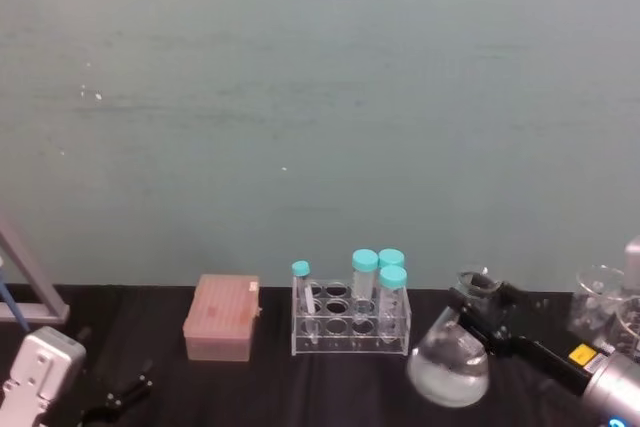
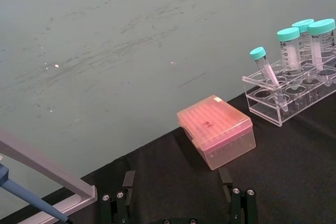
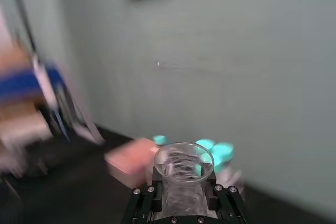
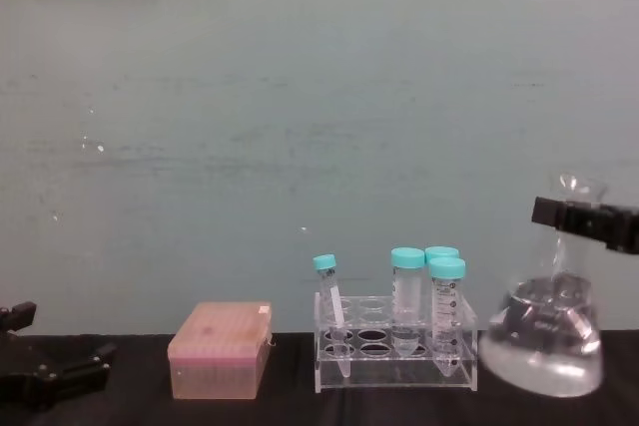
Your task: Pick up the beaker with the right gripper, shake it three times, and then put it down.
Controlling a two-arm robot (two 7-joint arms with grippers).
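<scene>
The beaker (image 1: 450,362) is a clear conical flask with liquid in its wide base, standing right of the tube rack. My right gripper (image 1: 476,290) comes in from the right and is shut on its narrow neck just under the flared rim. The chest view shows the black fingers (image 4: 551,211) across the neck of the beaker (image 4: 544,341). In the right wrist view the beaker's rim (image 3: 184,162) sits between the right gripper's (image 3: 184,195) jaws. The flask leans a little; I cannot tell whether its base touches the table. My left gripper (image 1: 115,397) rests open, low at the left.
A clear rack (image 1: 350,332) of teal-capped tubes stands mid-table, with a pink tip box (image 1: 222,317) to its left. More glassware (image 1: 605,297) sits at the far right. A grey stand (image 1: 25,277) leans at the left edge. A teal wall lies behind.
</scene>
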